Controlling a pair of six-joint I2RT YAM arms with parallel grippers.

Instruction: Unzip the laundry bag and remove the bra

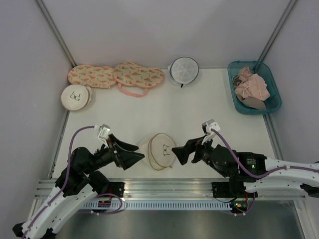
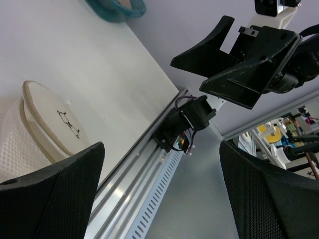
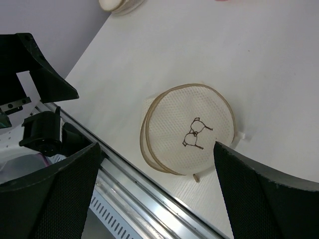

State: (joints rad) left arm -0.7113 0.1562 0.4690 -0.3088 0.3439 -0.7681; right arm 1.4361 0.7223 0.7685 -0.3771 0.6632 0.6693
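Both arms' bases sit at the bottom edge of the top view, and each arm reaches inward toward the bag [image 1: 160, 151], which lies at lower centre of the table [image 1: 199, 104], between the two grippers. Left gripper [image 1: 130, 153] stands just left of the bag, fingers spread wide, holding nothing; its wrist view shows the bag at the left edge with both fingers clear of it. Right gripper [image 1: 180, 152] stands just right of the bag, also spread wide and empty; its tip is well above the bag's rim, not touching it. Bag condition: a round mesh pouch, printed bra emblem up, halves lying together with a slight offset along the near rim. No open mouth and no bra shows outside it; a small white tab projects at its right side in the right wrist view, possibly the zip pull. Judgement: the zip appears closed, so unzipping and removal remain outstanding. Elsewhere: similar bag [image 1: 76, 97] at upper left, basket [image 1: 235, 94] with garments at upper right.
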